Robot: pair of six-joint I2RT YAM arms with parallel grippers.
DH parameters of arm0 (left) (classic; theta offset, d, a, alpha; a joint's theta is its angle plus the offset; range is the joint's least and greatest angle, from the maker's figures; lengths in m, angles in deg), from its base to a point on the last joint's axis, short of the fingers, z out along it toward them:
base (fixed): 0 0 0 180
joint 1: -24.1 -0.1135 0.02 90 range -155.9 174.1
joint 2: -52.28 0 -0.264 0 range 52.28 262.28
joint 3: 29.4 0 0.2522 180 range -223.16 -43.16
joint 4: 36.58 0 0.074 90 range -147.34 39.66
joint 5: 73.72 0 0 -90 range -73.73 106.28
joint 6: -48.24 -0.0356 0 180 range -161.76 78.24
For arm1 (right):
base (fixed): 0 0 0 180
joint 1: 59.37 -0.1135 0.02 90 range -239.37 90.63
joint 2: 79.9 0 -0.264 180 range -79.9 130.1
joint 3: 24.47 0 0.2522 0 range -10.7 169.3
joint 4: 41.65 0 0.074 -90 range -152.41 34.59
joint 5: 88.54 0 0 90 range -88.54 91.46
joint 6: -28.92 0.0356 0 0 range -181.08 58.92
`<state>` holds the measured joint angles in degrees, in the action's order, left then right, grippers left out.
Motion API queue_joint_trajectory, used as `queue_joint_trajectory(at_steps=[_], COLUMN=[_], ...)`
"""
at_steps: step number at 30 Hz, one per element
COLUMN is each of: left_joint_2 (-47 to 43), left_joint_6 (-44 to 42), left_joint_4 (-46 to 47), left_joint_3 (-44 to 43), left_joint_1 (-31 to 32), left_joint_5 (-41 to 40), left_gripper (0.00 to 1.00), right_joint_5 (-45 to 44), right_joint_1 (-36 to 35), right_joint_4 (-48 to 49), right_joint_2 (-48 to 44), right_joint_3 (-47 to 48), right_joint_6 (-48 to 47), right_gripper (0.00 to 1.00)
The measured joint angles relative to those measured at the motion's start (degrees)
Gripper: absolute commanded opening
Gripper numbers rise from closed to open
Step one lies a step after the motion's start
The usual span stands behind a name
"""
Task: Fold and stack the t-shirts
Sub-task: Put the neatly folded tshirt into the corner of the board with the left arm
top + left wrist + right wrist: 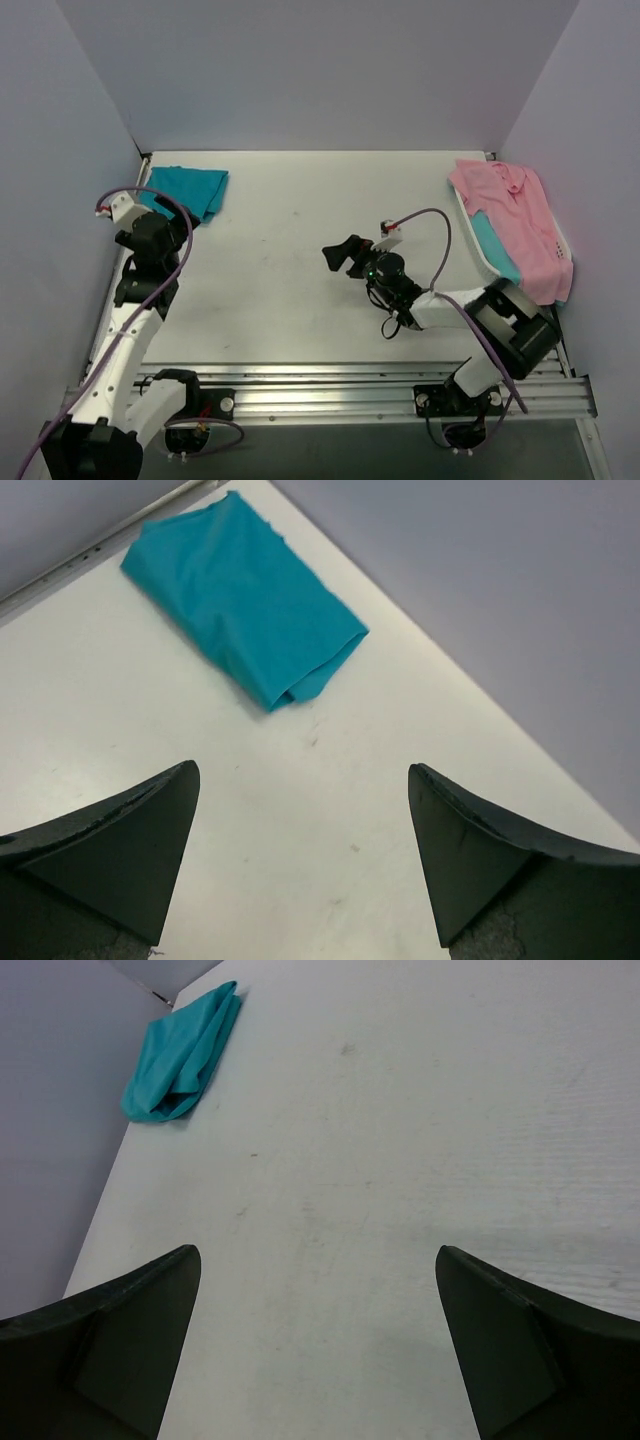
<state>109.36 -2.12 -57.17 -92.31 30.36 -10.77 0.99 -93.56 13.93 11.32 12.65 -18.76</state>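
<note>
A folded teal t-shirt lies in the table's back left corner; it also shows in the left wrist view and the right wrist view. At the right edge a light pink collared t-shirt is draped over another teal t-shirt. My left gripper is open just short of the folded shirt, with only bare table between its fingers. My right gripper hovers open over the middle of the table and holds nothing.
The pink and teal shirts rest in a white tray against the right wall. Plain walls close in the table on the left, back and right. A metal rail carrying both arm bases runs along the near edge.
</note>
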Motion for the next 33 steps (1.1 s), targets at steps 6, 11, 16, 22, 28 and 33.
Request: queue_joint_trajectory(at_steps=[6,11,16,22,28,33], left_joint_2=[-9.64,-12.61,-11.74,-10.71,-10.69,-10.27], left_joint_6=[-4.42,-7.08,-8.46,-9.64,-10.45,-10.84], left_joint_4=[-7.74,-9.68,-9.94,-10.27,-10.25,-10.25], left_joint_3=[3.8,3.87,5.38,6.03,6.05,6.05], left_joint_1=[0.76,1.01,1.22,1.55,1.6,1.6], left_joint_5=[-0.83,-1.33,-1.09,-0.98,-1.07,-1.33], left_gripper=[0.94,0.94,0.94,0.94,0.94,0.94], right_joint_5=[-12.85,-25.05,-34.23,-39.45,-40.92,-41.42], right_joint_1=[-11.5,-18.6,-22.86,-23.89,-26.43,-27.04], right_joint_4=[-17.05,-35.01,-48.65,-59.47,-68.13,-71.97], right_joint_2=[-10.64,-18.05,-26.51,-31.67,-32.11,-33.57], right_joint_3=[5.99,9.62,11.06,12.59,15.56,16.48], right_joint_6=[-3.32,-3.8,-2.73,-0.42,0.87,0.94], right_gripper=[1.0,1.0,1.0,1.0,1.0,1.0])
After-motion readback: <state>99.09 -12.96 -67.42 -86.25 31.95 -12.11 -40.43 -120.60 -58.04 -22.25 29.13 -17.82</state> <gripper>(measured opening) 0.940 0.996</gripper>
